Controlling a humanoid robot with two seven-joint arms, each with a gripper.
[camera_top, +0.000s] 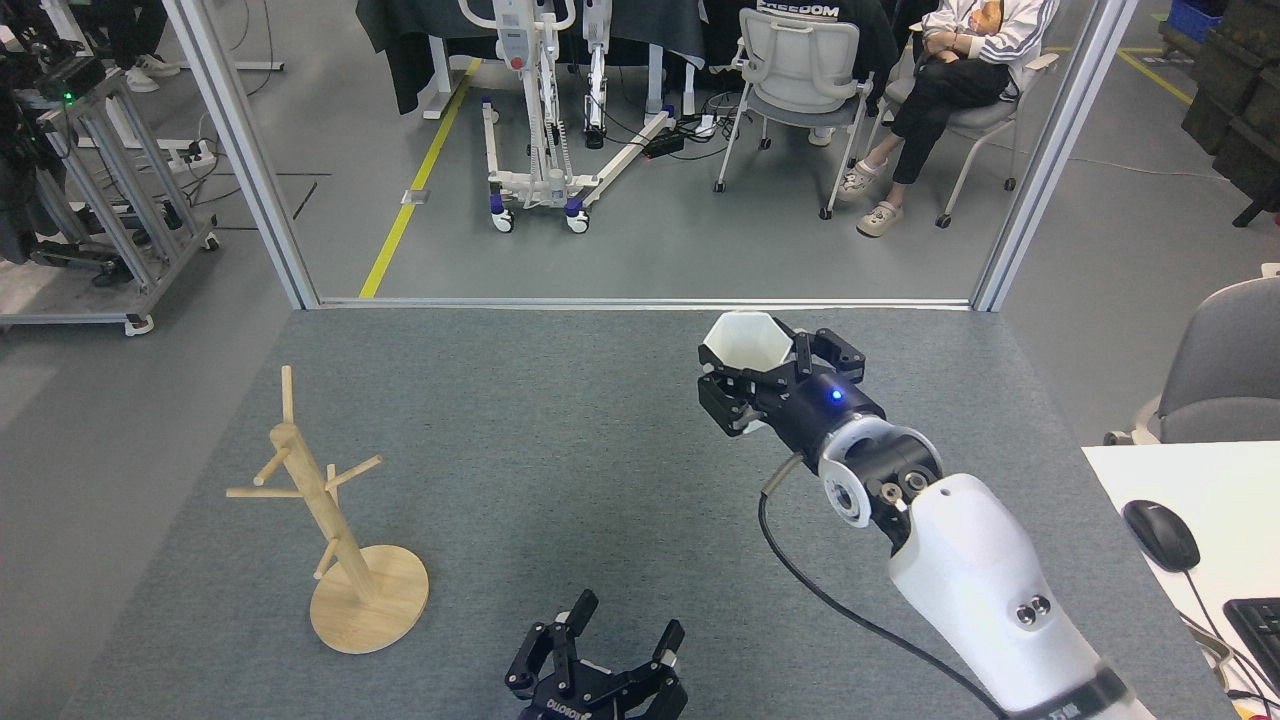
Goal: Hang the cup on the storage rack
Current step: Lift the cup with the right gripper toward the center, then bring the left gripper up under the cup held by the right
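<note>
The white faceted cup is held in the air above the grey carpeted table, rim upward, with my right gripper shut around its body. Its handle is hidden by the fingers. The wooden storage rack stands on its round disc base at the left, far from the cup, its slanted post carrying several bare pegs. My left gripper sits at the bottom edge of the head view, fingers spread open and holding nothing.
A white desk with a black mouse and a keyboard corner lies at the right edge. Beyond the table's far edge are metal frame posts, a wheeled lift stand, chairs and a seated person.
</note>
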